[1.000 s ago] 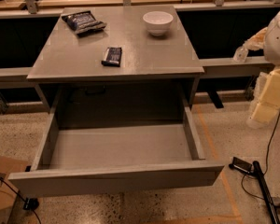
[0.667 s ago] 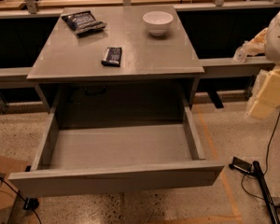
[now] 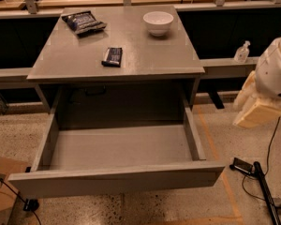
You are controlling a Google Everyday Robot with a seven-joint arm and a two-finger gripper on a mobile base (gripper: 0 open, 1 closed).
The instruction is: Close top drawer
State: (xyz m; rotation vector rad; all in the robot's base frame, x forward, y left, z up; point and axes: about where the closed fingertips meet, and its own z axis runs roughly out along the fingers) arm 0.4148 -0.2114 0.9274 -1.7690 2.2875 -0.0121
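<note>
At near centre, top drawer [image 3: 117,183] stands pulled fully out. Front panel is nearest the camera and the grey box interior is bare, same as 0.7 s ago.

Change noted: gripper [image 3: 255,108], cream-coloured on the white arm at right, has shifted left toward the cabinet. Nothing else has moved.

Edges and room:
- Drawer front spans nearly the cabinet's width. Its right end juts over speckled floor [image 3: 131,214].
- Near left: cardboard box [image 3: 1,186] sits just beside the panel's left end.
- Near right: black cable and stand [image 3: 260,179] lie on the floor, just beyond the panel's right corner.
- Open floor lies between the drawer's right wall and the arm.

Relation to claw: gripper hangs right of the drawer, apart from it, level with the opening under the cabinet top [image 3: 150,55]. It touches nothing. Whether it is wide or narrow, cannot tell.

Farther back on the top: dark wrapped bar [image 3: 112,56], then snack bag [image 3: 83,21] far left and white bowl [image 3: 158,22] far right. Pump bottle [image 3: 242,52] stands on the right ledge.
</note>
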